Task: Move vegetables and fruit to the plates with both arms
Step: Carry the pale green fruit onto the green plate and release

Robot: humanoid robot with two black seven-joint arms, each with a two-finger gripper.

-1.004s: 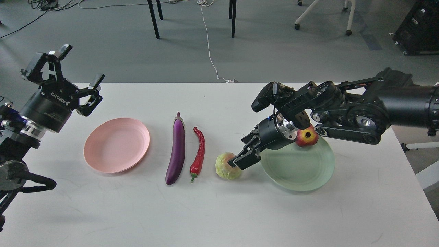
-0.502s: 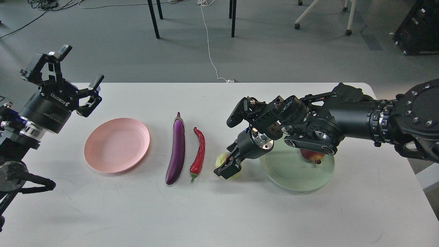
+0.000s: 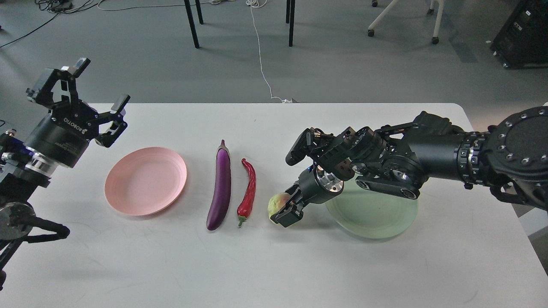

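The pale green fruit (image 3: 277, 202) lies on the white table just left of the green plate (image 3: 376, 216). My right gripper (image 3: 286, 210) is down over this fruit, with one dark finger in front of it; I cannot tell whether the fingers press on it. The dark red fruit is hidden behind my right arm. The purple eggplant (image 3: 220, 188) and the red chili pepper (image 3: 248, 190) lie side by side at the table's middle. The pink plate (image 3: 145, 180) is empty at the left. My left gripper (image 3: 102, 83) is open and empty, raised above the table's back left corner.
The white table (image 3: 274, 265) ends close behind my left gripper and to the right of the green plate. On the floor beyond are chair legs (image 3: 192, 25), a white cable (image 3: 260, 55) and a black case (image 3: 522, 34).
My right arm swung left and lowered its gripper from beside the green fruit onto it. The arm now covers the dark red fruit on the green plate. The left arm barely moved.
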